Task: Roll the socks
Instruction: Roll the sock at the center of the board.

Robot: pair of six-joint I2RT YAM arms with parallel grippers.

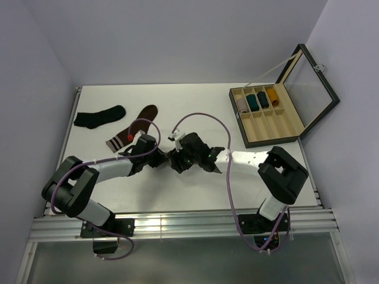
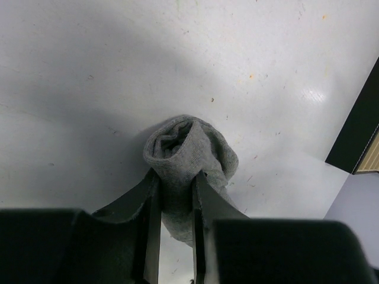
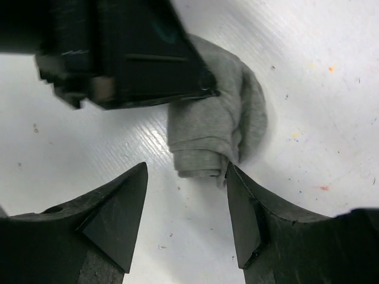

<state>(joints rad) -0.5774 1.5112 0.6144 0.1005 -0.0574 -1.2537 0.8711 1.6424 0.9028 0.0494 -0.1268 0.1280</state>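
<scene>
We see a plain light grey sock (image 2: 189, 154) on a white worktop (image 1: 177, 100) flecked with faint orange and red. One black sock (image 1: 99, 116) is plain, and a dark brown sock (image 1: 145, 115) has a pale striped cuff. The black-framed box (image 1: 278, 124) has tan compartments with pink, teal, dark and mustard rolls (image 1: 256, 100).

- My left gripper (image 2: 176, 177) is clamped on the grey sock roll (image 2: 189, 145); free table (image 2: 89, 71) lies beyond.
- My right gripper (image 3: 186, 170) gapes at the roll's end, and the left gripper's body blocks the way straight ahead.
- The brown sock (image 1: 133, 127) lies near my left gripper and the box (image 1: 278, 115) well off.
</scene>
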